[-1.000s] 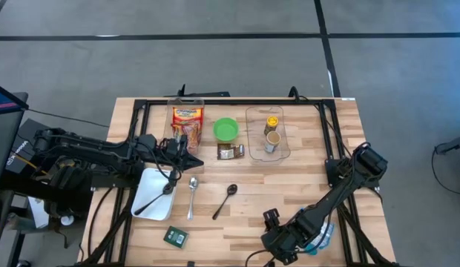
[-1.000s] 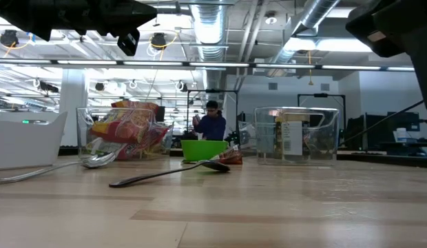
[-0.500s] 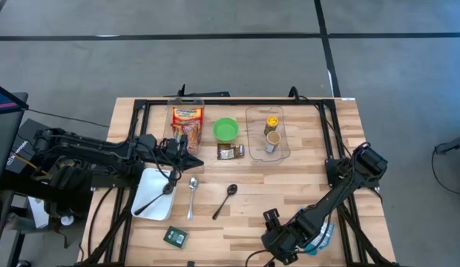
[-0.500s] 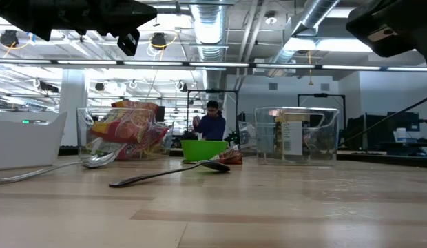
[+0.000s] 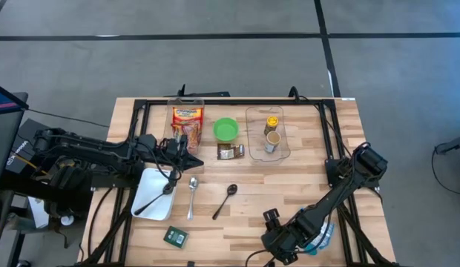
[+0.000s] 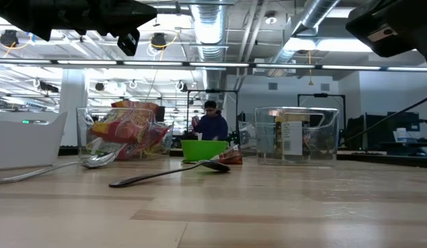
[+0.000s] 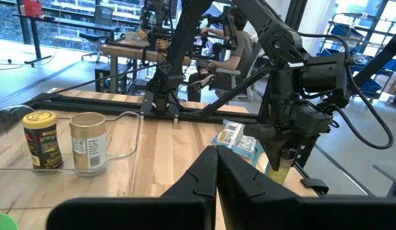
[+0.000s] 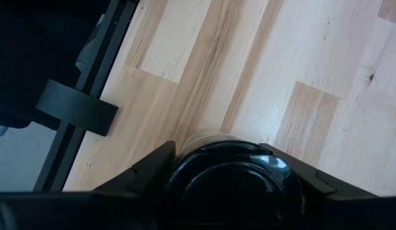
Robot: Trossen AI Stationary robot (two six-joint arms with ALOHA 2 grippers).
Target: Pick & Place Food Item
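My right gripper (image 5: 278,243) is near the table's front edge at the right, pointing steeply down and shut on a small tan jar with a round black cap (image 8: 233,185). From the left wrist view the jar (image 7: 280,169) shows as a yellowish cylinder below the fingers. A blue-and-white packet (image 7: 239,137) lies on the wood beside it. My left gripper (image 5: 194,159) is shut and level above the table's left middle, with nothing in it. My right gripper pinches the jar at its black cap (image 8: 185,169), one finger (image 8: 144,169) on each side, coming from above at a steep slant. The tan body (image 8: 207,135) shows past the cap. Whether the jar's base rests on the table I cannot tell.
At the back stand a clear bin of snack bags (image 5: 187,122), a green bowl (image 5: 225,130) and a clear bin with two jars (image 5: 268,133). A white tray (image 5: 148,199), a silver spoon (image 5: 192,196), a black spoon (image 5: 225,200) and a green packet (image 5: 175,236) lie nearer.
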